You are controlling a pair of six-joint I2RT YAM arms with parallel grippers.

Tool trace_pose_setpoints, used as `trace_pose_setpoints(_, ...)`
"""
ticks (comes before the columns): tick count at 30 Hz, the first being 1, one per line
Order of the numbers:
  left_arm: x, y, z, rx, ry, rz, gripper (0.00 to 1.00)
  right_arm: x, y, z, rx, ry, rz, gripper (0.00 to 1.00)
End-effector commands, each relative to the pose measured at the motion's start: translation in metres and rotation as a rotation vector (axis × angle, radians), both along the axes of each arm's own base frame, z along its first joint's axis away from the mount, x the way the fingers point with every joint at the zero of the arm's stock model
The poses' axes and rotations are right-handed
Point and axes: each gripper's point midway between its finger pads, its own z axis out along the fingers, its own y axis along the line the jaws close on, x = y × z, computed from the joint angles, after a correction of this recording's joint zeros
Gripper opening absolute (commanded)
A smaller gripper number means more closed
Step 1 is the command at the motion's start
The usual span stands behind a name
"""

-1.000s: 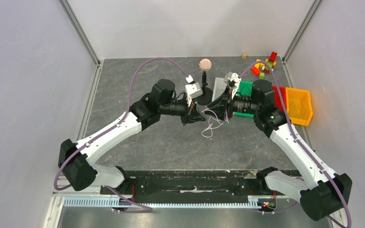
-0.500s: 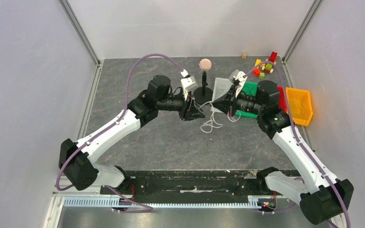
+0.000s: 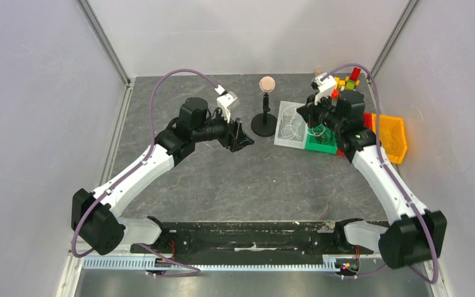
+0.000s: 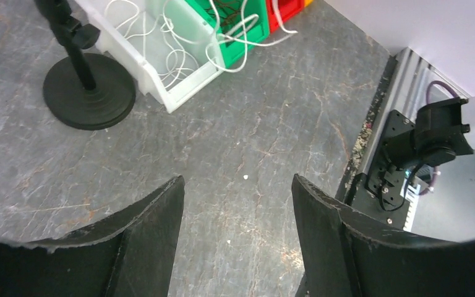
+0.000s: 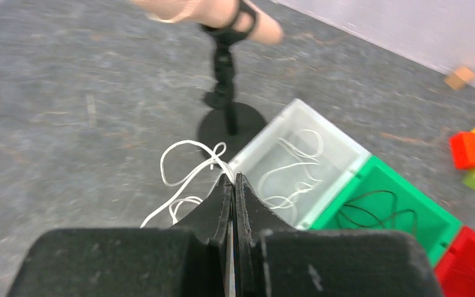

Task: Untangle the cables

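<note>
My right gripper [image 5: 234, 177] is shut on a white cable [image 5: 185, 166], one of the cables, whose loops hang below the fingertips. In the top view the right gripper [image 3: 307, 116] is above the clear bin [image 3: 282, 137] and the green bin [image 3: 329, 146], with the white cable [image 3: 315, 130] dangling over them. More white cables [image 4: 161, 37] lie in the clear bin [image 4: 179, 93]. A dark cable [image 5: 377, 216] lies in the green bin [image 5: 430, 238]. My left gripper [image 4: 236, 179] is open over bare floor, also seen in the top view as the left gripper [image 3: 242, 139], left of the bins.
A black stand [image 3: 264, 125] with a pink cylinder [image 3: 266, 83] rises between the grippers. A red bin [image 3: 366, 122] and an orange bin [image 3: 388, 137] sit right of the green one. Coloured blocks [image 3: 346, 81] and a wooden block [image 5: 461, 77] lie at the back right.
The left gripper opened, let go of the cables and drew back to the left. The right gripper shut on the white cable and carried it right and back, over the bins.
</note>
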Motion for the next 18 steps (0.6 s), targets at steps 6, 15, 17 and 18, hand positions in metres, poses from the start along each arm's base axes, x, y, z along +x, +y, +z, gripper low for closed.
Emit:
trace_pose_setpoints(6, 0.012, 0.014, 0.009, 0.011, -0.063, 0.1, 0.71, 0.086, -0.054, -0.036, -0.307, 0.084, -0.438, 0.0)
trace_pose_setpoints(15, 0.02, 0.025, 0.006, 0.036, -0.077, 0.156, 0.72, 0.132, -0.04, -0.096, -0.455, 0.217, -0.681, 0.0)
trace_pose_setpoints(17, 0.02, 0.027, 0.008, 0.034, -0.078, 0.162, 0.72, 0.138, -0.043, -0.108, -0.516, 0.245, -0.787, 0.0)
trace_pose_setpoints(18, 0.02, 0.029, 0.01, 0.032, -0.078, 0.167, 0.72, 0.14, -0.043, -0.117, -0.528, 0.259, -0.811, 0.0)
